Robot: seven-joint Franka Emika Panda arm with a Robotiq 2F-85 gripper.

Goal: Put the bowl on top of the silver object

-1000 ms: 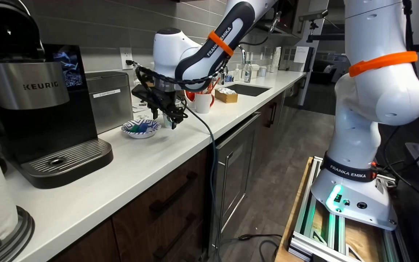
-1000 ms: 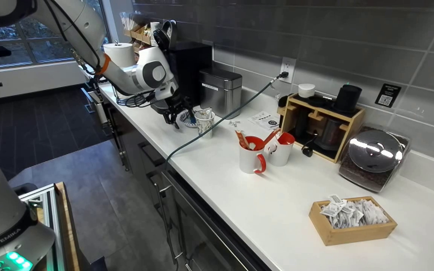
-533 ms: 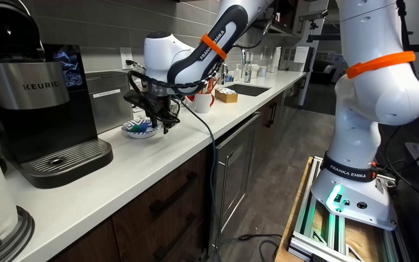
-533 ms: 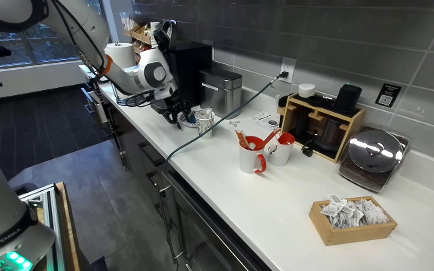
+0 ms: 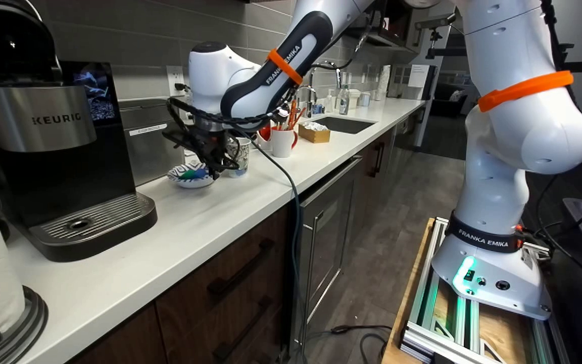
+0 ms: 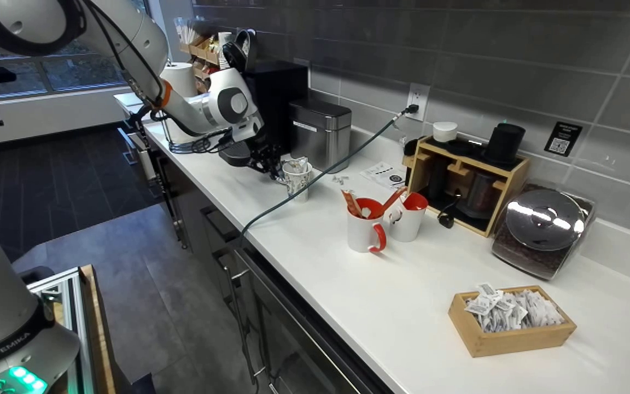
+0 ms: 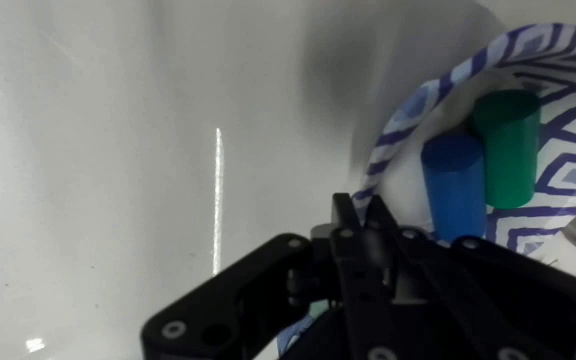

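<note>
The bowl (image 7: 565,225), shallow with a purple-blue and white pattern, holds a green and a blue cylinder. In the wrist view my gripper (image 7: 359,205) is shut on its near rim, one finger outside and one inside. In an exterior view the bowl (image 5: 177,174) is at the counter beside the silver object, my gripper (image 5: 214,175) at its right side. The silver object (image 5: 155,146), a flat-topped metal box with a white label, stands behind it. In an exterior view the silver object (image 6: 323,134) shows whole, while the gripper and a paper cup hide most of the bowl.
A black Keurig coffee machine (image 5: 63,202) stands left of the bowl. Close on its right is a patterned paper cup (image 6: 297,180). A cable (image 6: 315,183) crosses the counter from the wall outlet. White-and-red mugs (image 6: 364,232) are farther along.
My gripper has moved left toward the bowl and come down to its rim. Its fingers, open before, have shut on the rim. The bowl has shifted slightly.
</note>
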